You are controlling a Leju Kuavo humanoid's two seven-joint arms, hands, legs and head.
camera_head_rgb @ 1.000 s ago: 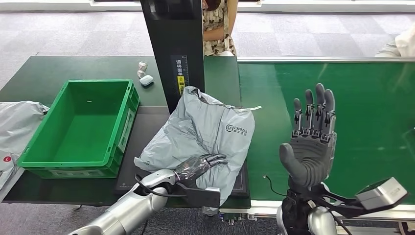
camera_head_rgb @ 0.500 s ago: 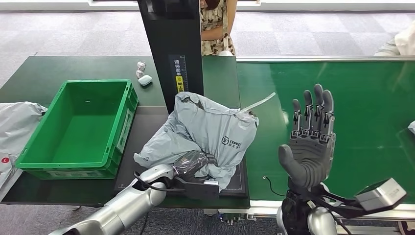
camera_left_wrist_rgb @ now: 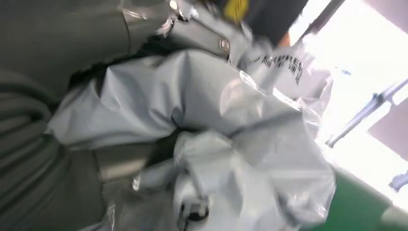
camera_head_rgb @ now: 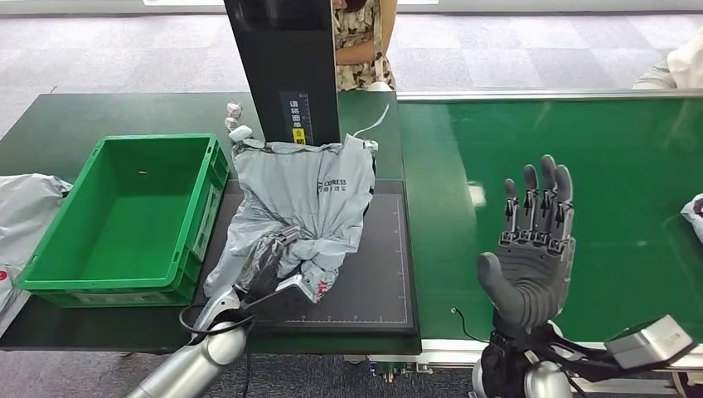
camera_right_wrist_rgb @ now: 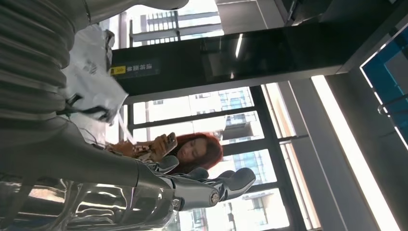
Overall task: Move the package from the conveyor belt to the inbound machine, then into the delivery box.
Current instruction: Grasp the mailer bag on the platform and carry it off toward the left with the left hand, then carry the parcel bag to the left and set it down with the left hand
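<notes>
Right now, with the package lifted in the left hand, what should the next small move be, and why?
Probably carry it a little further left over the crate. The left hand grips the package above the black plate, beside the crate's rim.

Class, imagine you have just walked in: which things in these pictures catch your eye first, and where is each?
The crumpled grey plastic courier package stands out, gripped by the left hand above the black scanner platform. The right hand is raised open, fingers upright, over the green conveyor belt. The empty green plastic crate sits left of the package.
</notes>
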